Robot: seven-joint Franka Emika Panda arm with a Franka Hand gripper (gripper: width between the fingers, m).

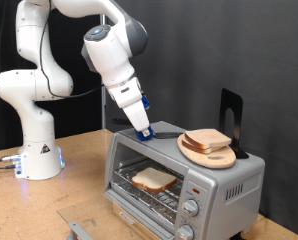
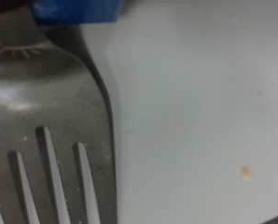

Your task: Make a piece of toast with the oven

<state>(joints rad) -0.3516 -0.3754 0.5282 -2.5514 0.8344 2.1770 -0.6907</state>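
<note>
Standing at the exterior view's left, one white Franka arm (image 1: pixel 34 95) rises from its base on the wooden tabletop (image 1: pixel 79 185) and bends over toward the middle. Its single gripper (image 1: pixel 142 128), with blue parts at the tip, reaches down to the top of the oven (image 1: pixel 184 180), near that top's left end. A dark flat tool (image 1: pixel 167 135) lies on the oven top just beside the tip. Whether the jaws are apart or together cannot be told from either view.

One silver oven sits on the tabletop, right of centre. Inside it, on the wire rack (image 1: pixel 149 195), lies one piece of toast (image 1: pixel 153 179), pale with a darker edge. Two round knobs (image 1: pixel 189 218) show on the front panel, one above the other, and a small red mark sits above them.

Further right, on the oven top, one round light wooden board (image 1: pixel 211 152) carries more bread slices (image 1: pixel 207 140), stacked; their number is unclear. A black upright stand (image 1: pixel 230 115) rises behind the board.

In the wrist view, one metal slotted spatula (image 2: pixel 55 121) with three visible slots lies on a pale grey surface (image 2: pixel 195 103); a blue part (image 2: pixel 78 9) shows at the edge.
</note>
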